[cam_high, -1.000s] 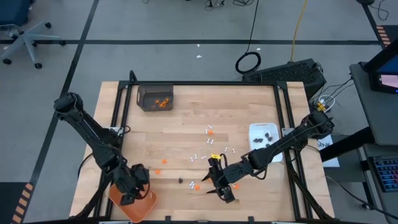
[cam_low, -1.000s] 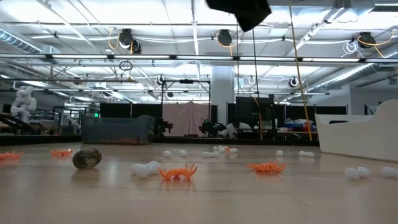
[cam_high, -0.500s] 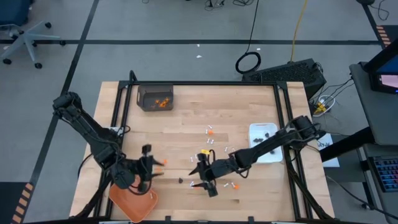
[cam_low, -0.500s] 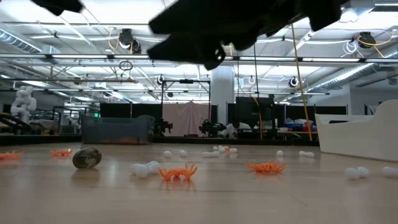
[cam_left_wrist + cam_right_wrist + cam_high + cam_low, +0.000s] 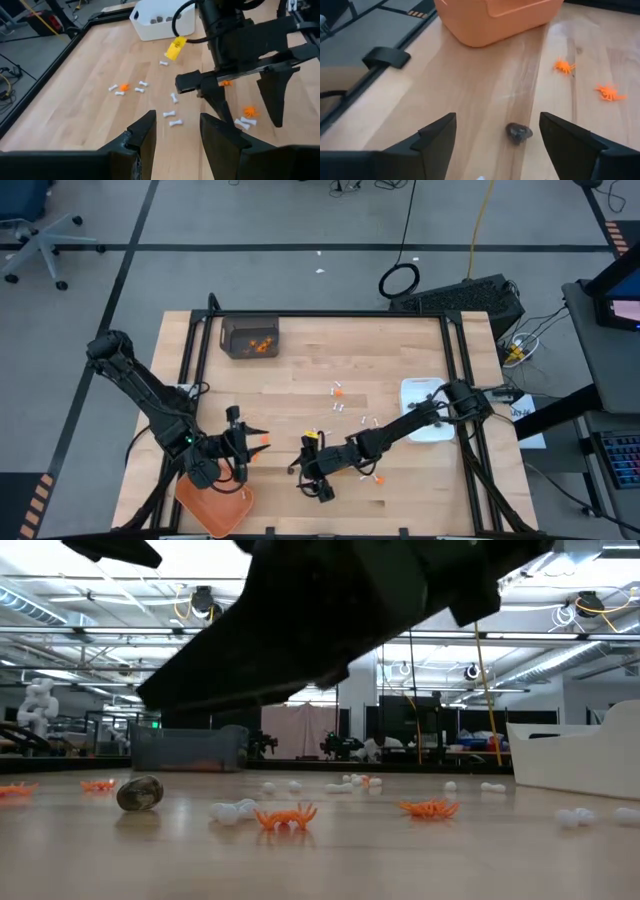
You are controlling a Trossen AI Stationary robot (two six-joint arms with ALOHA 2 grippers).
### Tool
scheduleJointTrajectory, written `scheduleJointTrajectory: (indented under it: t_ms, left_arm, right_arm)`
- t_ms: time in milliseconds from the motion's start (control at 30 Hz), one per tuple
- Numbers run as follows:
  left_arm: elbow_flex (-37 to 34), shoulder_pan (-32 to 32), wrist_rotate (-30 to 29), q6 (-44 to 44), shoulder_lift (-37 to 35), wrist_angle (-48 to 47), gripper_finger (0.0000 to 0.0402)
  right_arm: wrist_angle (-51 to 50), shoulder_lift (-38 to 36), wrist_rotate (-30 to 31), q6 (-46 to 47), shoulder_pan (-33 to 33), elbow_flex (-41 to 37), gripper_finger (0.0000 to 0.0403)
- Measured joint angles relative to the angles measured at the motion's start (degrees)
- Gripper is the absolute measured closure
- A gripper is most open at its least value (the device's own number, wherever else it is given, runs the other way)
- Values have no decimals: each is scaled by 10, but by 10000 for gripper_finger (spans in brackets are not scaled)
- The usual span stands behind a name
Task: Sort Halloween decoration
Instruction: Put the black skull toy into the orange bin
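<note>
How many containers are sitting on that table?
3. In the view from above: a dark bin near the table's upper left corner, a white dish at its right edge, and an orange tray at its lower left corner. None looks hidden.

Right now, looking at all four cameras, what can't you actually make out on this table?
- Orange tray: high view, left arm covers part of it; contents hidden.
- Grey bin: orange bits inside too small to count.
- White dish: low view, its wall hides the contents.
- Right gripper: low view, just a dark blur overhead.
</note>
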Motion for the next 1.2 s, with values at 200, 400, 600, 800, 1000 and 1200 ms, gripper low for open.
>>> scheduleJointTrajectory:
  t_ms: [200, 400, 600, 800, 1000, 1200]
  left_arm:
    - [0, 8, -2, 3, 5, 2, 249]
    - [0, 8, -3, -1, 12, 9, 249]
    - [0, 8, -3, -1, 25, 8, 249]
    - [0, 8, -4, -1, 26, 8, 249]
    - [0, 8, -4, -1, 26, 7, 249]
    - [0, 8, -5, -1, 26, 7, 249]
  right_arm:
    - [7, 29, -13, -17, -7, 21, 127]
    - [31, 54, -13, -22, -14, 26, 130]
    - [28, 65, -12, -15, -24, 27, 130]
    - [23, 74, -14, -9, -30, 26, 131]
    - [27, 74, -32, -21, -30, 26, 131]
    - [33, 74, -43, -20, -30, 26, 142]
